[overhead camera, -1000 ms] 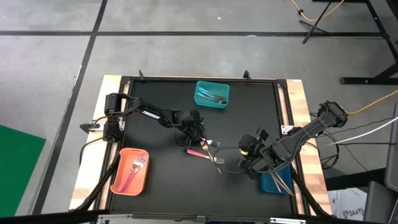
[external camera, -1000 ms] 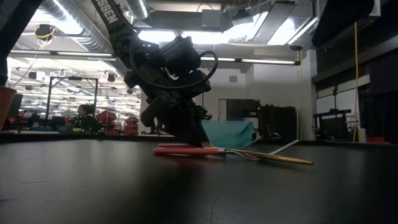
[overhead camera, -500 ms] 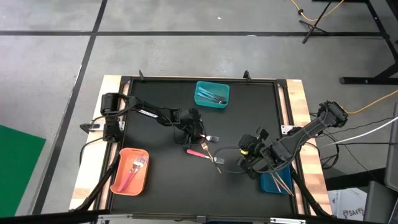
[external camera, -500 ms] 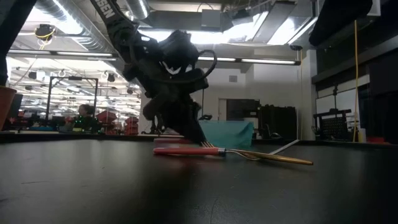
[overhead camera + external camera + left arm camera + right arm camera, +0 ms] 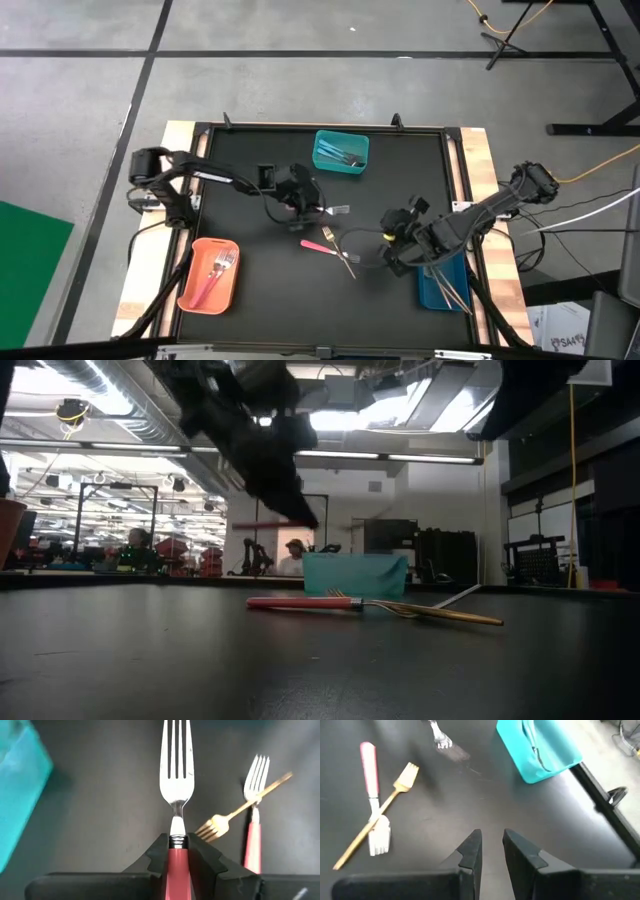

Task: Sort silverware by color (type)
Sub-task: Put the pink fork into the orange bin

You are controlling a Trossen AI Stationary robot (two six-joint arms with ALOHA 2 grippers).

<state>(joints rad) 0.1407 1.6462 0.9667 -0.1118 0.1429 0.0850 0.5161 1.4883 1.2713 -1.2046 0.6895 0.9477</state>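
From above, my left hand (image 5: 305,203) hangs over the middle of the black worktop (image 5: 250,160), pinching a pink-handled fork (image 5: 330,210) whose metal head pokes out toward the right; the handle itself is mostly hidden under my fingers. Just beside it lie a second pink fork (image 5: 318,246) and a gold fork (image 5: 340,257), crossed and touching. My right hand (image 5: 392,243) sits near the dark blue bin (image 5: 440,292), its fingers too small to read here. The teal bin (image 5: 341,152) and the orange bin (image 5: 209,274) each hold utensils I can barely make out.

At worktop level, my left arm is a dark blur at the top, cut off by the frame.

My left wrist shows the fork's pink handle clamped between both fingers (image 5: 152,857).

My right wrist shows my fingers (image 5: 470,851) nearly together, holding nothing, over bare worktop.
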